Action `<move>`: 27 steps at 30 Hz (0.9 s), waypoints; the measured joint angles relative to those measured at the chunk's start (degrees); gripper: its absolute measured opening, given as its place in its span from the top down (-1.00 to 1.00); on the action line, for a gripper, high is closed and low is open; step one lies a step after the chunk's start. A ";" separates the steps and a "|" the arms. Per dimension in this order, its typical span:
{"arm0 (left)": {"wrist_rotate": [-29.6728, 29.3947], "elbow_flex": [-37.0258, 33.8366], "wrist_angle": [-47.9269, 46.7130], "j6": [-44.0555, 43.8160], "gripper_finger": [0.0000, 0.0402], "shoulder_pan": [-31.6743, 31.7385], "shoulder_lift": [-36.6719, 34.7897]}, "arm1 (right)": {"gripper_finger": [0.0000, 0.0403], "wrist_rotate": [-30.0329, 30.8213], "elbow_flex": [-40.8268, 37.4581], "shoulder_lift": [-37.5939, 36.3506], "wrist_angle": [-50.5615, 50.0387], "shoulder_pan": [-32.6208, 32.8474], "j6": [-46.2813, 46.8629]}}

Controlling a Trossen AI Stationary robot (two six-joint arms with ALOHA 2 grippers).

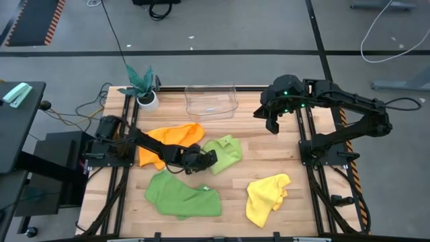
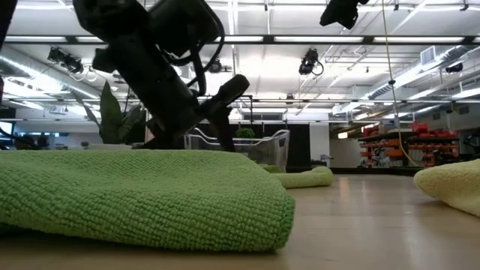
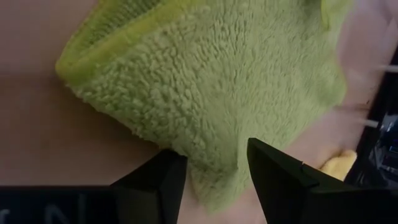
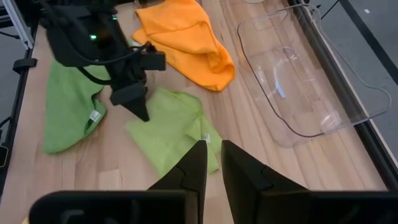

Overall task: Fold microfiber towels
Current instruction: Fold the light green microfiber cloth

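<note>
Beside the plant [image 1: 141, 82], clear bin [image 1: 211, 101]

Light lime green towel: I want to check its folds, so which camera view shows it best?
The right wrist view: most of the light lime green towel lies unobstructed, creases visible. The high view shows it partly covered and small. The left wrist view sees only one close-up part, the low view merely a distant edge.

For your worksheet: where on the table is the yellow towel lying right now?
In the high view the yellow towel lies crumpled near the table's front edge on the right side, apart from the darker green towel to its left and the light green towel.
</note>
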 joint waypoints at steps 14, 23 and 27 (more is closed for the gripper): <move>1.11 0.04 10.67 5.98 0.14 4.61 5.65 | 0.73 0.01 0.00 0.02 0.52 -0.01 0.86; 0.76 -0.05 11.73 9.12 0.31 6.69 5.99 | 0.73 0.00 0.01 0.02 1.20 -0.01 1.99; -2.69 -0.08 12.43 11.77 0.48 8.15 5.99 | 0.73 0.00 0.02 0.02 1.33 0.00 3.06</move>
